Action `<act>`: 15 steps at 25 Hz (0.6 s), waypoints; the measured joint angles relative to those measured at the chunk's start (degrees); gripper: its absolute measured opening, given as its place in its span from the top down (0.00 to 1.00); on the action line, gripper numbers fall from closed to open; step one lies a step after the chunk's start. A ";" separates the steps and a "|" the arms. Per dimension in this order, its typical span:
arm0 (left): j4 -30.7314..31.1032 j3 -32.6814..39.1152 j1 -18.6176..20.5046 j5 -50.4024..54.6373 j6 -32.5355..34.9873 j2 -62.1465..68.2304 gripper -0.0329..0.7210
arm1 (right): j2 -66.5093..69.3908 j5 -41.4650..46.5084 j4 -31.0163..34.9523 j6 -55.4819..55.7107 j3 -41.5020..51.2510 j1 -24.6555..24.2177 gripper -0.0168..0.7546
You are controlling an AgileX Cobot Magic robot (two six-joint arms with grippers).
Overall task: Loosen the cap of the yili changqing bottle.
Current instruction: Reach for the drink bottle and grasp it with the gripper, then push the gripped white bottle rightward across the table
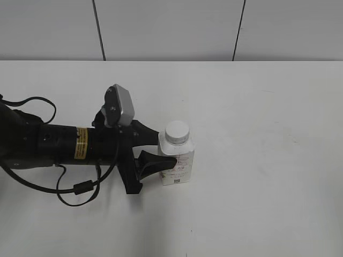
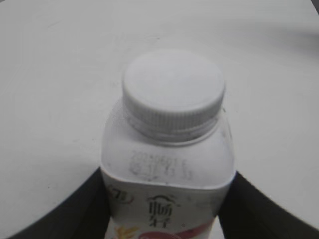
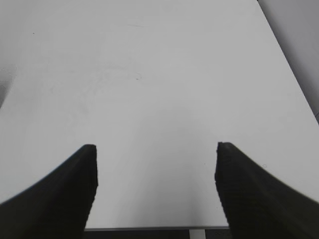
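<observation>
The yili changqing bottle [image 1: 178, 165] stands upright on the white table, a small squarish white bottle with pink-red label marks. Its white screw cap [image 1: 177, 132] sits on the neck. My left gripper [image 1: 163, 152] reaches in from the left and is shut on the bottle's body, one black finger on each side. In the left wrist view the bottle [image 2: 167, 169] fills the middle between the two fingers [image 2: 167, 214], with the cap [image 2: 173, 88] above. My right gripper [image 3: 155, 172] is open and empty over bare table; it is out of the exterior view.
The left arm [image 1: 48, 144] with its cables lies across the left of the white table [image 1: 268, 160]. A grey panelled wall [image 1: 171, 27] runs behind the table. The right wrist view shows the table's edge [image 3: 149, 229] just below the fingers.
</observation>
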 joint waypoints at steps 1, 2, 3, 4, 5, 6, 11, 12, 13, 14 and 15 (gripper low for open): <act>0.00 0.00 0.00 -0.05 0.00 0.00 0.43 | 0.00 0.00 0.00 0.00 0.00 0.00 0.23; 0.07 0.00 0.00 -0.12 0.00 0.00 0.43 | 0.00 0.00 0.00 0.00 0.00 0.00 0.23; 0.19 0.00 0.00 -0.32 0.00 0.04 0.43 | 0.00 0.00 0.00 0.00 0.00 0.00 0.23; 0.63 0.00 0.00 -0.65 0.00 0.04 0.43 | 0.00 0.00 0.00 0.00 0.00 0.00 0.23; 1.22 0.00 0.00 -1.01 -0.04 0.11 0.43 | 0.00 0.00 0.00 0.00 0.00 0.00 0.23; 1.96 0.00 0.00 -1.42 -0.04 0.26 0.43 | 0.00 0.00 0.00 0.00 0.00 0.00 0.23; 4.69 0.00 0.00 -2.51 -0.04 0.46 0.43 | 0.00 0.00 0.00 0.00 0.00 0.00 0.23; 5.39 0.00 0.00 -2.70 -0.04 0.46 0.43 | 0.00 0.00 0.00 0.00 0.00 0.00 0.23; 6.09 0.00 0.00 -2.85 -0.04 0.46 0.43 | 0.00 0.00 0.00 0.00 0.00 0.00 0.23; 6.49 0.00 0.00 -3.04 -0.04 0.46 0.43 | 0.00 0.00 0.00 0.00 0.00 0.00 0.23; 6.82 0.00 0.00 -3.10 -0.04 0.46 0.43 | 0.00 0.00 0.00 0.00 0.00 0.00 0.23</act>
